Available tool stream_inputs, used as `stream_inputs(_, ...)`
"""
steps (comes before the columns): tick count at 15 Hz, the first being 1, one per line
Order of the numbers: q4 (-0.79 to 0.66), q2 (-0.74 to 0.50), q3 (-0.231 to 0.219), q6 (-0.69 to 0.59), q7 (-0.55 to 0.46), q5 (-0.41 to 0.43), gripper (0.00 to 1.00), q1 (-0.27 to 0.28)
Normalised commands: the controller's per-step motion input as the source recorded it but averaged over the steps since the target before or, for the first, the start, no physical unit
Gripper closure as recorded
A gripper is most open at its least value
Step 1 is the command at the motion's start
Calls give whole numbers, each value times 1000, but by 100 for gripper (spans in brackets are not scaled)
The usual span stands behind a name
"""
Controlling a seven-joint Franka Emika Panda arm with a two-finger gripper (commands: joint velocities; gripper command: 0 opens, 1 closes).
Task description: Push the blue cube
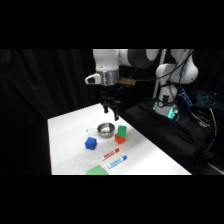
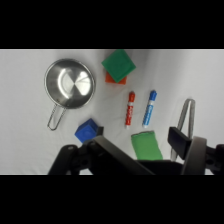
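The blue cube (image 1: 90, 143) rests on the white table (image 1: 70, 150), to the front left of a steel bowl. My gripper (image 1: 111, 114) hangs in the air above the bowl's far side, well above and behind the cube, open and holding nothing. From the wrist camera, the blue cube (image 2: 86, 131) lies just beyond the left finger of my gripper (image 2: 132, 141), below the bowl's handle.
A steel bowl (image 1: 105, 130) (image 2: 70, 84) with a handle stands mid-table. A green block sits on a red block (image 1: 121, 135) (image 2: 118, 66) beside it. A red marker (image 2: 131, 108), a blue-ended marker (image 2: 149, 108), a flat green block (image 2: 146, 146) and metal tongs (image 2: 185, 122) lie nearby.
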Motion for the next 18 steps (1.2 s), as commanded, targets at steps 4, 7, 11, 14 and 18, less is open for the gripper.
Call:
stream_inputs(4,182,100,-6,-39,-13,0,0,-29)
stream_inputs(7,445,249,-35,-103,-12,-24,0,-61)
stream_inputs(11,599,399,-48,-130,9,-47,0,-79)
stream_inputs(14,610,449,-45,-118,4,-48,32,-86)
stream_inputs(18,456,324,-16,-102,-11,-21,67,-67)
